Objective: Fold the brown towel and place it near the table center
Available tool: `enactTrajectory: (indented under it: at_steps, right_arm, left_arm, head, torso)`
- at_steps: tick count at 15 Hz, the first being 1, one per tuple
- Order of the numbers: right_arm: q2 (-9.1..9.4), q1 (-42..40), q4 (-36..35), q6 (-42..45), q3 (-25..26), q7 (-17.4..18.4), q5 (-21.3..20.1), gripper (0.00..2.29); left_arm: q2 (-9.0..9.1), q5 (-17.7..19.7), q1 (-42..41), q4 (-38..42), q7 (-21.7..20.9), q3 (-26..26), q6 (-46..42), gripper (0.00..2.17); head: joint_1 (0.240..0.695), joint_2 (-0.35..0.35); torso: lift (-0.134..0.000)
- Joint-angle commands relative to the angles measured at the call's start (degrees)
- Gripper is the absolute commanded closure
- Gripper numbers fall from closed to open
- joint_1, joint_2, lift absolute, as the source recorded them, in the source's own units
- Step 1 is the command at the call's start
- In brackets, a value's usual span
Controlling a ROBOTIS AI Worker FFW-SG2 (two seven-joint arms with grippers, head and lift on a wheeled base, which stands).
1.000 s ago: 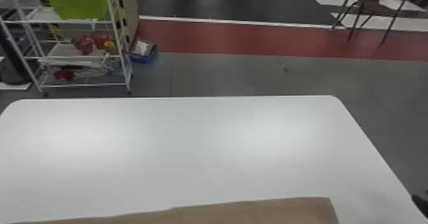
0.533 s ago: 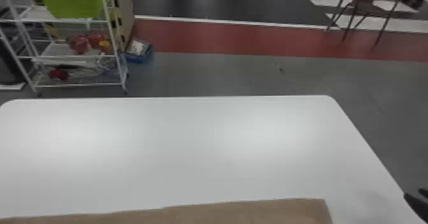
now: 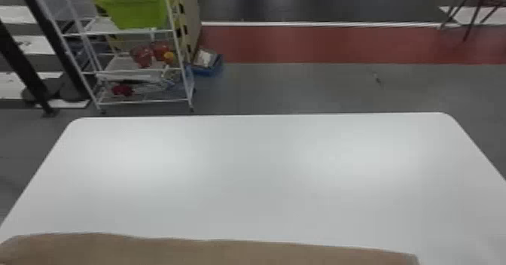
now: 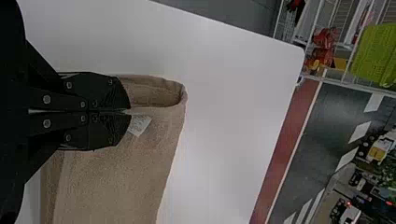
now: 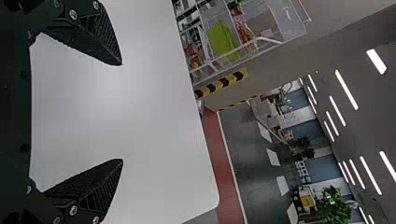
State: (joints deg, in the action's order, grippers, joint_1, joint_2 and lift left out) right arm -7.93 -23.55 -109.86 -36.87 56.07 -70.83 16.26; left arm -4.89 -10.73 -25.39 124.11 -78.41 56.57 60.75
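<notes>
Your left claw (image 4: 130,112) is pressed together on the brown towel (image 3: 211,251), near its left end. The doubled-over end (image 4: 156,91) pokes out just beyond the fingertips, and a white label (image 4: 138,125) sits beside them. Your right claw (image 5: 122,112) is spread wide, nothing between its fingers, bare tabletop behind the gap.

Key relation: the towel runs off to the robot's right from your left claw. Long axis is roughly left-right, along the near side of the table (image 3: 263,177). Table center lies forward of it, away from the robot. Left arm is the nearer one, it's already on the cloth. You can't tell from these views how far the right claw is from the towel's right end.

My read: you're mid-fold or squaring up that left end, placement still to do. The towel sits too near the robot to count as centered. If you want a two-handed move, bring the right claw over to the left and onto the right end, then take both ends forward together. Drag with the left alone and the cloth probably swings round or the fold opens. It's soft, so expect sag between grips.
</notes>
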Motion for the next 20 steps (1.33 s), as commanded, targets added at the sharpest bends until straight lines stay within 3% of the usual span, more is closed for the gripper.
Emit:
enactTrajectory:
  at_steps: [1,5,8,13,18,20]
  right_arm:
    - [0.02,0.0,0.1,0.0,0.1,0.0,-0.1,0.16]
    - [-0.33,0.0,0.8,1.1,-0.1,0.0,-0.1,0.16]
    - [-0.59,0.0,1.1,1.2,-0.3,0.0,-0.1,0.16]
    - [-0.86,0.0,1.6,1.4,-0.5,0.0,-0.2,0.16]
    - [-0.94,0.4,1.6,1.4,-2.2,0.3,-0.8,0.16]
    - [-0.94,0.6,1.6,1.6,-2.6,0.3,-1.1,0.16]
  left_arm:
    - [0.14,-0.3,-0.9,3.8,-2.0,-0.7,6.9,2.14]
    - [0.5,-1.7,-2.8,3.9,-2.4,-4.6,8.1,2.14]
    - [-0.29,-3.8,-2.4,3.4,-1.7,-5.5,7.8,2.14]
    - [-3.11,-8.9,0.6,-1.3,-1.0,-6.5,8.3,2.14]
    - [-4.07,-12.7,0.7,-3.0,0.2,-8.8,8.3,2.13]
    - [-3.99,-13.2,0.7,-3.0,1.4,-8.8,8.3,1.93]
  head:
    - [0.695,0.014]
    - [0.695,-0.054]
    - [0.695,-0.091]
    - [0.695,-0.044]
    - [0.695,0.003]
    - [0.695,0.023]
  torso:
    - [-0.122]
    - [-0.122]
    - [-0.122]
    - [-0.122]
    - [-0.122]
    - [-0.122]
